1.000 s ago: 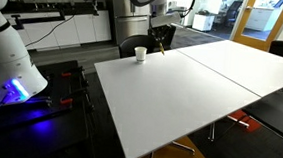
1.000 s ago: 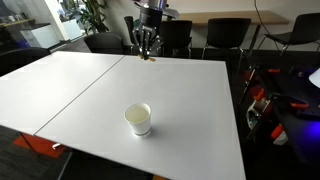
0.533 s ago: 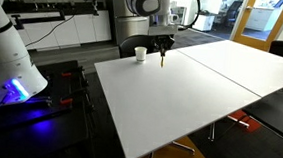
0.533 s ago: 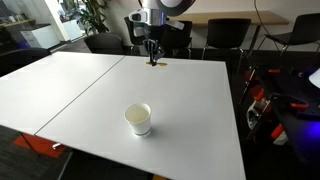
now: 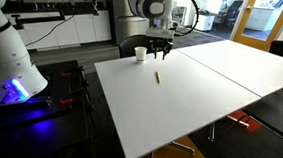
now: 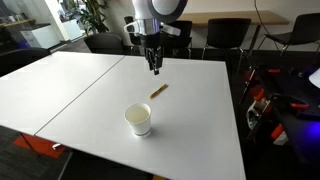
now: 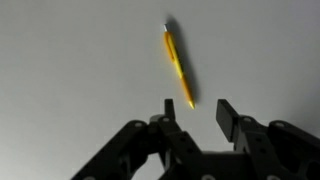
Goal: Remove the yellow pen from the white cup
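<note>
One small plain white cylindrical cup [image 6: 138, 119] stands upright on the large white table [image 6: 200, 120], near an edge. To its right, apart from it, the thin dull-yellow pen [image 6: 159, 91] lies flat on open tabletop. The black Robotiq gripper [image 7: 198, 115] hovers above the pen, jaws spread, gripping nothing.

I see the pen [image 5: 156, 78] flat on the tabletop [image 5: 190, 107], apart from the cup [image 5: 140, 54], which stands near an edge.

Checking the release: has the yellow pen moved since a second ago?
Yes. The yellow pen dropped from the end effector onto the table, now lying flat, nearer the white cup in an exterior view.
</note>
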Motion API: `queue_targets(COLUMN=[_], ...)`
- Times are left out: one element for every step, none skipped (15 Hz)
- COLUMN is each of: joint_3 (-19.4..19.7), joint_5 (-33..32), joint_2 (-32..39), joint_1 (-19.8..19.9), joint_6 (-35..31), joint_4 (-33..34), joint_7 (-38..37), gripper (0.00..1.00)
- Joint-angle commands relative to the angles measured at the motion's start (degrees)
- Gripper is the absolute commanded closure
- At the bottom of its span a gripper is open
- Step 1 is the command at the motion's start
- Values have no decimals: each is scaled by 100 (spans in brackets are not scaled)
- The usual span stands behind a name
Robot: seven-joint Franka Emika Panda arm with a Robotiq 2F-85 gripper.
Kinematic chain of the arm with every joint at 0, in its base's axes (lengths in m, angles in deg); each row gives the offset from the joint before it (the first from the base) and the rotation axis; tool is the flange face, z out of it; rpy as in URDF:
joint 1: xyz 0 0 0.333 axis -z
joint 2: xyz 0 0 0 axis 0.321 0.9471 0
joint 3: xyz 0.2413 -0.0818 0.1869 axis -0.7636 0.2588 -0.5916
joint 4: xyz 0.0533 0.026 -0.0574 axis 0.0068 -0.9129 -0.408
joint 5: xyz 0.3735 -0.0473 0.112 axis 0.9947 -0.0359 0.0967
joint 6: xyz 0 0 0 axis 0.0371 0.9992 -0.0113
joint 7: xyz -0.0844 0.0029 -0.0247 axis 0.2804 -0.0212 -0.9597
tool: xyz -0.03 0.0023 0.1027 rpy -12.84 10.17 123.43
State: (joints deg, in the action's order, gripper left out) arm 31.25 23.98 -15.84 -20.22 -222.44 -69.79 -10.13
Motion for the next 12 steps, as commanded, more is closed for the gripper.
queue_targets(joint_3=[-270,-307,-333,-360,-370,-379,-436,-445,-449,-450,-452,-453], joint_5=[-192,-196,-197,-196,-206,-209,-201,-199,-198,-198,-197,-197], joint_2=[48,54,55,54,55,52,37,37,38,38,39,39], joint_1=[242,276,303,325,334,342,405,413,416,416,416,416], joint_6=[377,403,419,443,454,460,239,241,243,244,245,245], joint_4=[271,300,315,327,331,332,197,199,200,200,200,200], joint_7=[-326,-351,-351,-337,-331,-337,-209,-207,-206,-206,-206,-205], gripper=[18,12,3,0,0,0,0,0,0,0,0,0])
